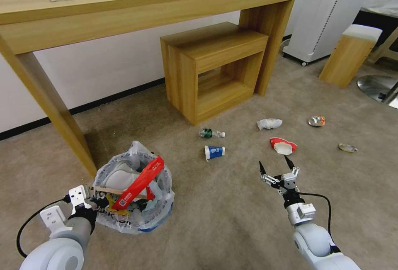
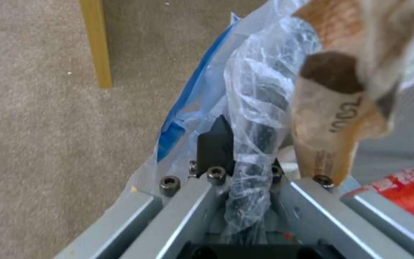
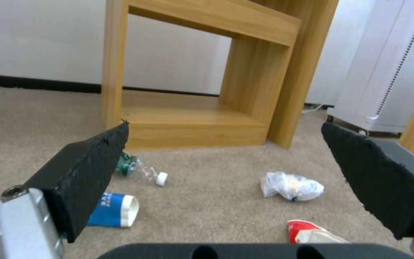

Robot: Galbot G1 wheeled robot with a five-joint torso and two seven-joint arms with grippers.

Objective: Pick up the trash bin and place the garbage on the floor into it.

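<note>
Left gripper (image 1: 96, 200): fingers clamped on bagged rim of trash bin (image 1: 134, 191), near left on floor (image 1: 215, 220). Bin held red wrapper (image 1: 139, 183), wooden stick (image 1: 108, 190), white slippers (image 1: 120, 175). I judged task about half done. Right gripper (image 1: 275, 167) hovered, fingers spread, empty. Left to collect: blue-white cup (image 1: 214, 152), red-white paper cup (image 1: 282, 146), tiny bottle (image 1: 211, 133), tissue (image 1: 269, 123), crushed can (image 1: 316, 120), small scrap (image 1: 347, 148).
</note>
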